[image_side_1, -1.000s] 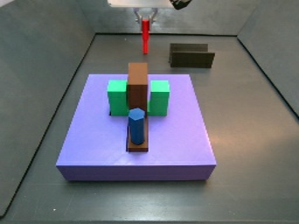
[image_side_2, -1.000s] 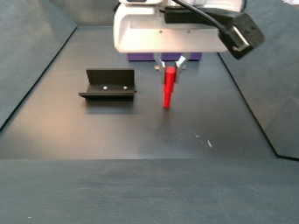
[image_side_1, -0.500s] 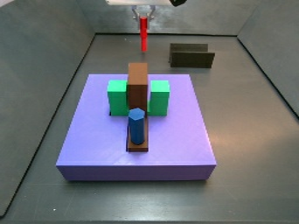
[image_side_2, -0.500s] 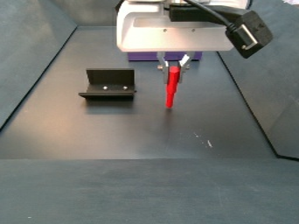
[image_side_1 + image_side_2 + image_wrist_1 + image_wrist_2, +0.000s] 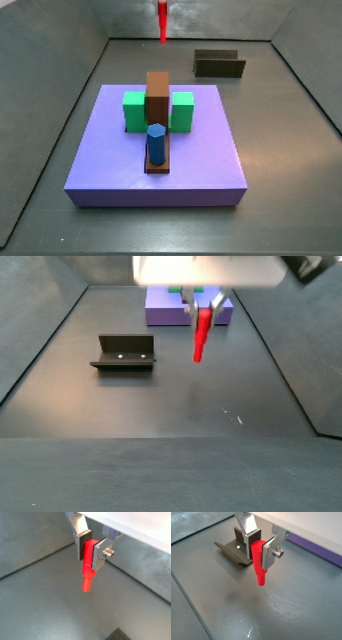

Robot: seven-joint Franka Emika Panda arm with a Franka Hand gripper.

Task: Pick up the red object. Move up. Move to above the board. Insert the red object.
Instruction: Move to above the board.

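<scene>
My gripper [image 5: 89, 548] is shut on the red object [image 5: 87, 569], a thin bright-red peg that hangs straight down from the fingers. It shows in both wrist views [image 5: 260, 562] and both side views [image 5: 163, 22] [image 5: 202, 334]. The peg is high above the floor, beyond the far end of the board. The board [image 5: 158, 105], a narrow brown piece with a tall upright block and a low strip, stands on the purple slab [image 5: 158, 150]. In a side view the gripper body is mostly above the frame.
A blue hexagonal peg [image 5: 156, 143] stands in the board's low strip. Green blocks [image 5: 135, 110] flank the upright block. The dark fixture [image 5: 219, 64] stands on the floor at the back; it also shows in the other views [image 5: 124, 353] [image 5: 236, 549].
The gripper has risen with the red peg, which now hangs higher above the floor. The gripper body has left the top of a side view.
</scene>
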